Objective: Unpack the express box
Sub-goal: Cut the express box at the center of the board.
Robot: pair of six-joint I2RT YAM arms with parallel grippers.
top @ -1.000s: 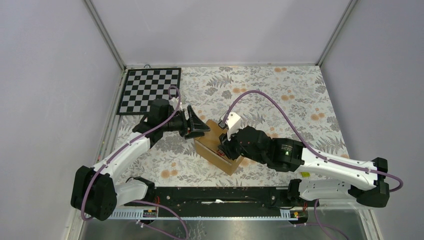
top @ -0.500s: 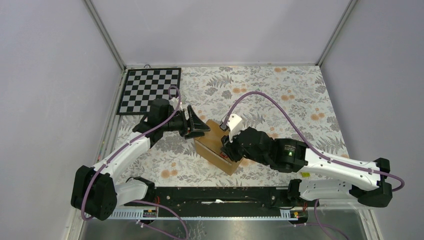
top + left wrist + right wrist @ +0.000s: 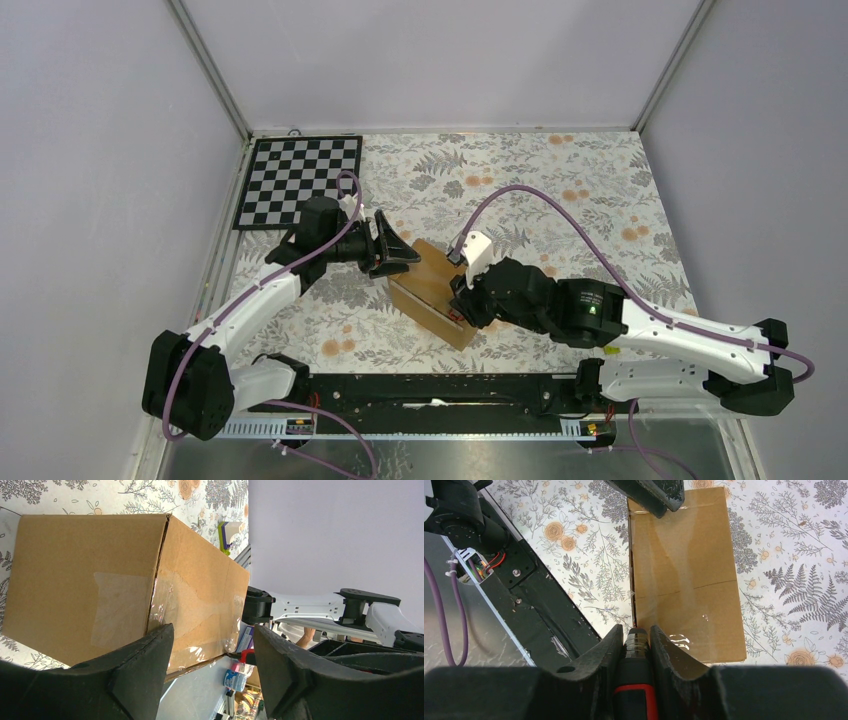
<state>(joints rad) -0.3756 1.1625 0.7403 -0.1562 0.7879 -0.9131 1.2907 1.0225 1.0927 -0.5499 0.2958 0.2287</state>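
A checkerboard (image 3: 300,180) lies at the far left corner of the table (image 3: 600,190). The left tool (image 3: 212,632) reaches in from the left, jaws wide apart at the left end of the express box (image 3: 684,580) and clamping nothing; whether a finger touches the cardboard I cannot tell. The express box sits mid-table on the floral cloth, flaps closed, with clear tape over its seams. At its right end, the right tool (image 3: 636,630) is clamped around a red-and-black cutter (image 3: 636,690), whose tip is at the box's edge.
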